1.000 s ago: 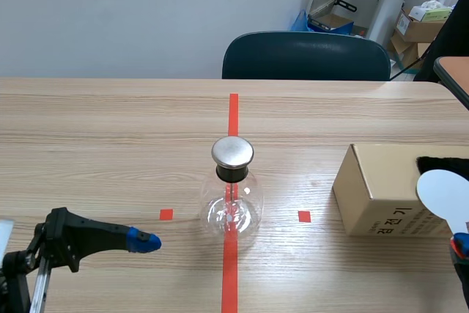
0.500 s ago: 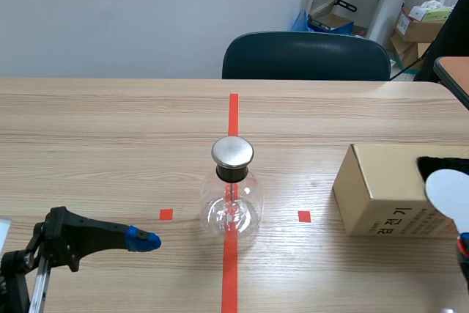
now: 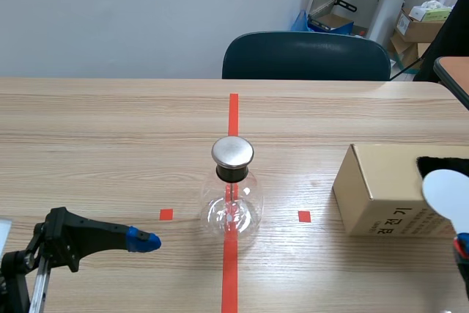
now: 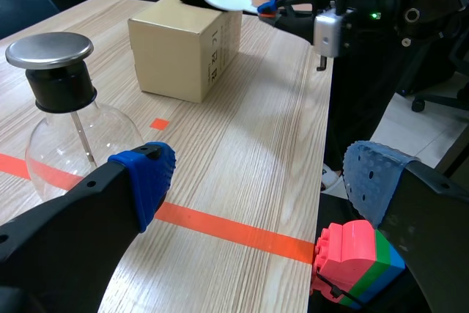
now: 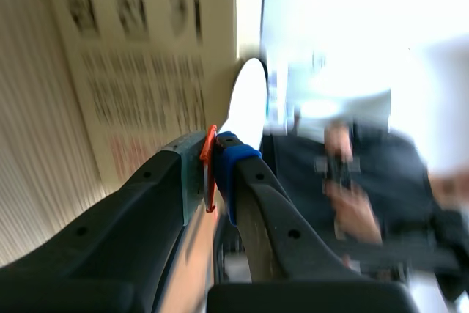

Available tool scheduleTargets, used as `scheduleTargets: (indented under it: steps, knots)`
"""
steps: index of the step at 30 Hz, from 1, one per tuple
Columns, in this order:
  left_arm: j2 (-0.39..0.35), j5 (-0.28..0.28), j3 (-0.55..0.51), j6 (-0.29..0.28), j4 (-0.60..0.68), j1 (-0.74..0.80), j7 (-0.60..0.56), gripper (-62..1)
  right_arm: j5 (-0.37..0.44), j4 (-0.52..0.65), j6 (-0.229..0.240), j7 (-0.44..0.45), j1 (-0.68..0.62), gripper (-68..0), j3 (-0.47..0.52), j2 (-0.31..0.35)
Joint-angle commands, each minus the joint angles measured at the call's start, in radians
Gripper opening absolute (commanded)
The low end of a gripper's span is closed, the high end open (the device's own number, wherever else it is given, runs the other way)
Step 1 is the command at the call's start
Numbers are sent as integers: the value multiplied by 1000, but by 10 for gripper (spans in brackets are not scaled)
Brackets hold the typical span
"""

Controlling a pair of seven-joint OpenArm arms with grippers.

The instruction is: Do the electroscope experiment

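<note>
- We judge the electroscope experiment early in its run. The right gripper (image 5: 212, 157) is clamped on the thin orange-red handle of a white paddle (image 3: 448, 194), low at the scene's right edge, just in front of the cardboard box (image 3: 381, 196).
- The electroscope (image 3: 232, 196) stands at the middle of the table (image 3: 110, 130), on the long orange-red tape line. It is well apart from the paddle, and nothing touches it.
- What is left, as we read it, is to carry the paddle left across to the electroscope's metal cap (image 3: 232, 152) and watch the inside. We cannot say whether the paddle is charged.
- The left gripper (image 4: 260, 181) hovers above the table at the near left with its blue dotted pads spread wide, holding nothing.
- The electroscope is a clear, round-bellied glass flask that catches highlights. A black stopper (image 4: 62, 87) plugs its neck under the flat, brushed-metal cap, and a thin rod runs down inside. Any leaves at its end are too small for us to make out.
- The paddle's head is a smooth, flat, matte white oval.
- The box is plain brown card with sharp edges and dark print on its side. A dark patch (image 3: 443, 163) lies on its top, which we cannot identify.
- The table is pale wood-grain laminate.
</note>
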Motion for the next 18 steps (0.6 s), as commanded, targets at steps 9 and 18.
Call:
scheduleTargets:
  steps: [9,18]
  knots:
    - [0,-6,6,-5,24,5,-15,-112,7,2,-54,-317,-2,-669,6,18]
    - [8,-6,6,-6,24,5,-13,-112,-18,2,-54,-43,1,-669,6,27]
